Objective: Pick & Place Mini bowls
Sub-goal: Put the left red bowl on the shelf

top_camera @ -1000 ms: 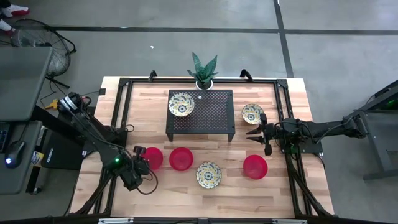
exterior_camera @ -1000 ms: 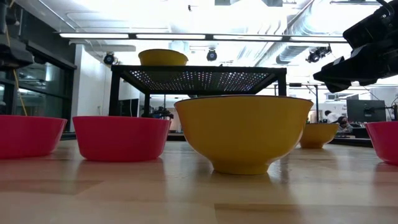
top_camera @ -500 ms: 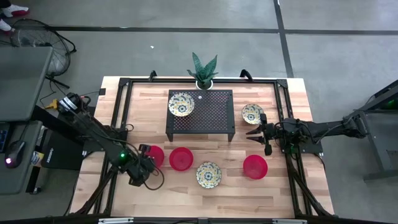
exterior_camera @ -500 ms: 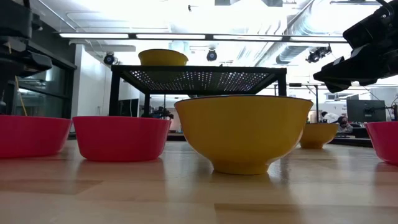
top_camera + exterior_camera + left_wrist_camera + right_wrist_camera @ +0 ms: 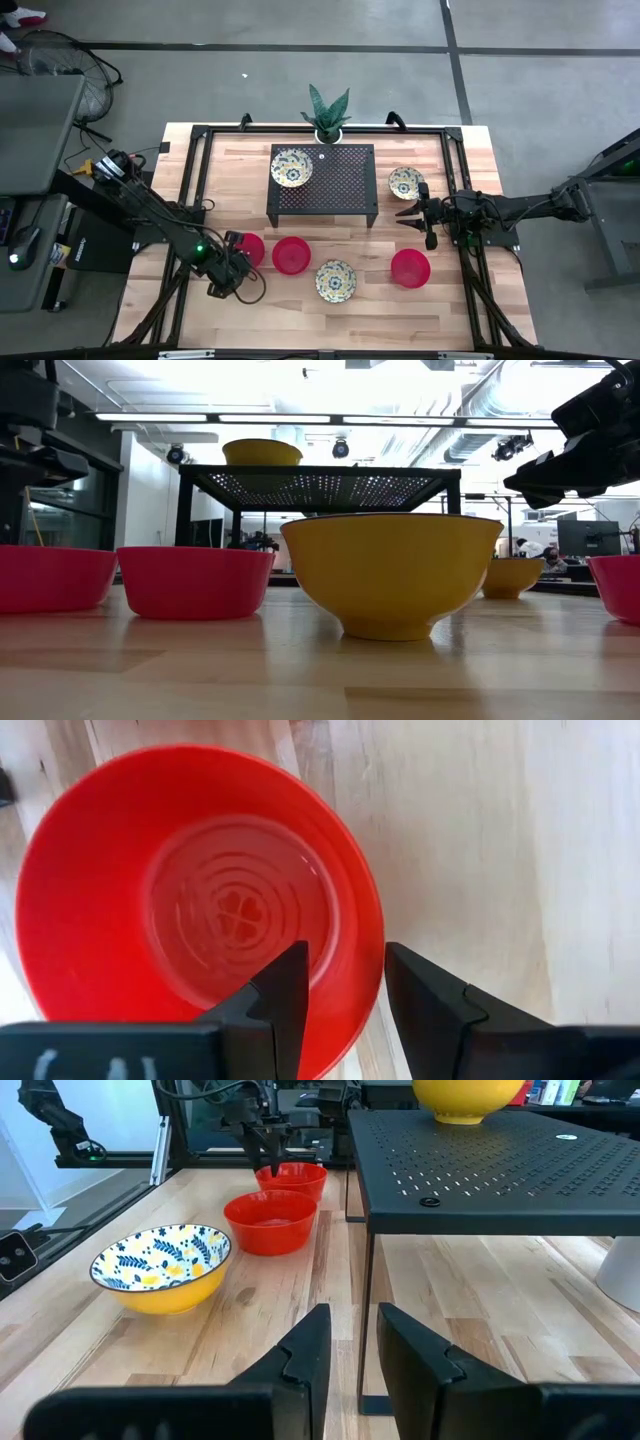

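Fingers of left gripper (image 5: 345, 982) straddle upright red bowl's (image 5: 190, 890) rim, slightly spread.

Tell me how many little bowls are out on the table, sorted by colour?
Red bowls: 3, one under the left hand, one beside it, one toward the right.
Yellow patterned bowls: 3, one on the black rack, one near the right hand, one in the front row.
Total: 6 bowls.
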